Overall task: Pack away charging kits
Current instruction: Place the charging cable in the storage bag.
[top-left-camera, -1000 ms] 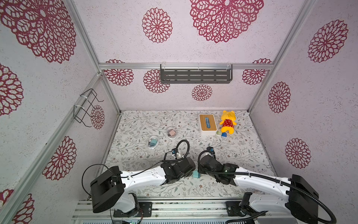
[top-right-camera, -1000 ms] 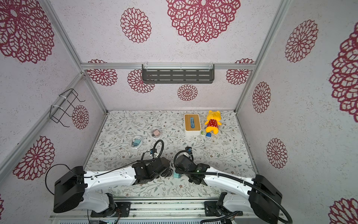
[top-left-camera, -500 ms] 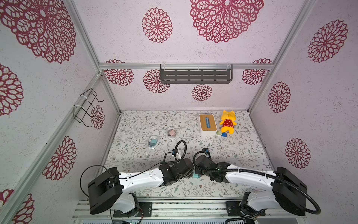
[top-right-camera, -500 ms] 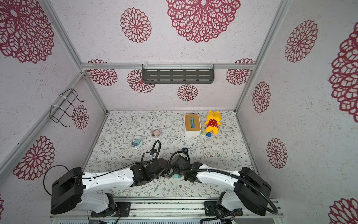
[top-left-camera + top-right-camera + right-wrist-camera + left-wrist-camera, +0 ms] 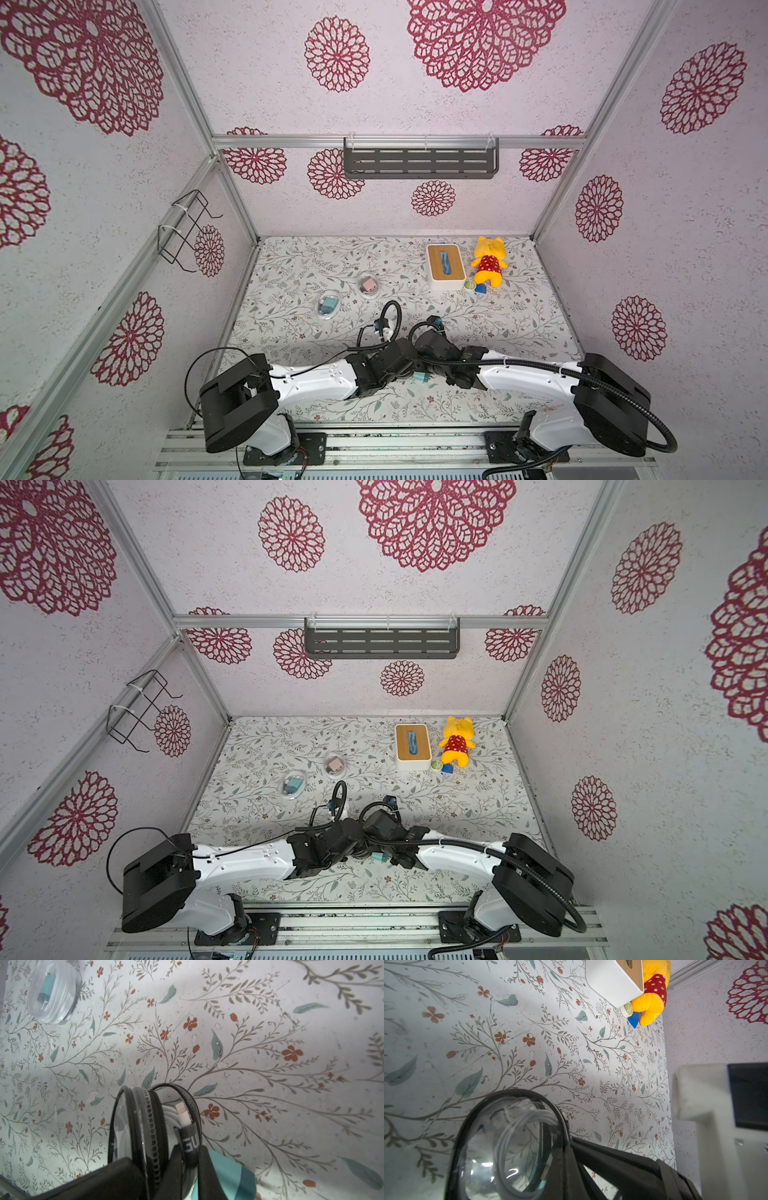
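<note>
At bench [image 5: 498, 328] front edge: clear case [image 5: 488, 1147]
rim [image 5: 560, 1118] clamped by left fingers [image 5: 612, 1159]; tab [image 5: 190, 1145] pinched by right fingers [image 5: 207, 1174]

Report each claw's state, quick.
Left claw: closed, holding the case.
Right claw: closed on the dark strap at that case's mouth.
</note>
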